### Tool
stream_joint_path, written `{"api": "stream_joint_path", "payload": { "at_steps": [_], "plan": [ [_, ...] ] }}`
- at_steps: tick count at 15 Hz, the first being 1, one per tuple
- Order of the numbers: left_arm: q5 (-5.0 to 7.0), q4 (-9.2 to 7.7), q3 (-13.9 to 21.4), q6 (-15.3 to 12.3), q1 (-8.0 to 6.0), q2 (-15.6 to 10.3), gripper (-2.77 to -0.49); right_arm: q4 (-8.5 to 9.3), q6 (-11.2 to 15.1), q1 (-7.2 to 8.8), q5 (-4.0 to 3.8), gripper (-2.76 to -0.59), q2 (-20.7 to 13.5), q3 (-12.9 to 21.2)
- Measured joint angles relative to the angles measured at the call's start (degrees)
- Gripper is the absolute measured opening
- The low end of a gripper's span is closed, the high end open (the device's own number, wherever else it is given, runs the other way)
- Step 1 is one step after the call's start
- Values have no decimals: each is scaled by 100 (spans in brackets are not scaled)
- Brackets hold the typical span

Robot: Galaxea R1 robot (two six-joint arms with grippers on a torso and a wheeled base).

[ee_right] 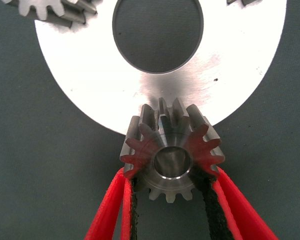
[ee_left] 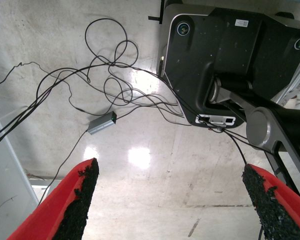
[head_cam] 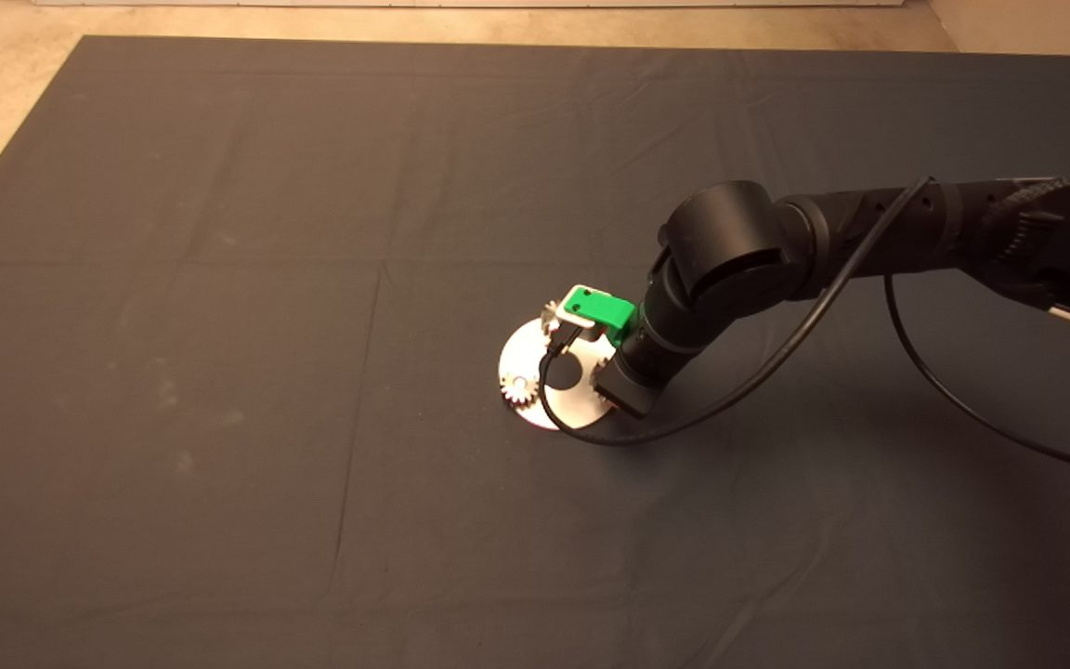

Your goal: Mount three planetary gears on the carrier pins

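Disc (head_cam: 535, 358): mid-counter (head_cam: 219, 279), flat.
Gears: one (head_cam: 520, 388) on disc's near-left rim, one (head_cam: 551, 317) at far rim.
Third gear (ee_right: 171, 150): between right end effector (ee_right: 171, 200) fingers, at disc's right rim.

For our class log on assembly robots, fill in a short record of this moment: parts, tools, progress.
disc: silver carrier disc on the dark mat
gears seated: two
third gear: gripped over the disc's rim
right tool: shut on the third gear
left tool: open, parked over the floor
pin under held gear: hidden
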Motion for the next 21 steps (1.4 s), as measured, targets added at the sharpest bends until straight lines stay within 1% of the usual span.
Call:
{"api": "stream_joint_path", "payload": {
  "at_steps": [4, 9, 11, 13, 15, 18, 19, 21],
  "plan": [
    [-2, -1, 5, 13, 0, -13, -122, -2, 0, 0, 8, -261, 15, -41],
    [-2, -1, 5, 16, 0, -15, -122, 5, 0, 0, -7, -261, 48, -94],
    [-2, -1, 5, 16, 0, -17, -122, 5, 0, 0, -39, -261, 74, -107],
    [-2, 0, 5, 17, 0, -30, -122, 5, 0, 0, -50, -261, 82, -118],
    [-2, -1, 6, 17, 0, -28, -122, 5, 0, 2, -78, -261, 106, -132],
    [-2, -11, 7, 17, -1, -20, -122, 6, -1, 0, -78, -261, 108, -144],
    [0, -42, 7, 17, 0, 24, -122, 7, 0, 0, -82, -261, 113, -151],
    [0, -65, 7, 16, 0, 165, -122, 6, 0, -1, -135, -261, 155, -166]
  ]
}}
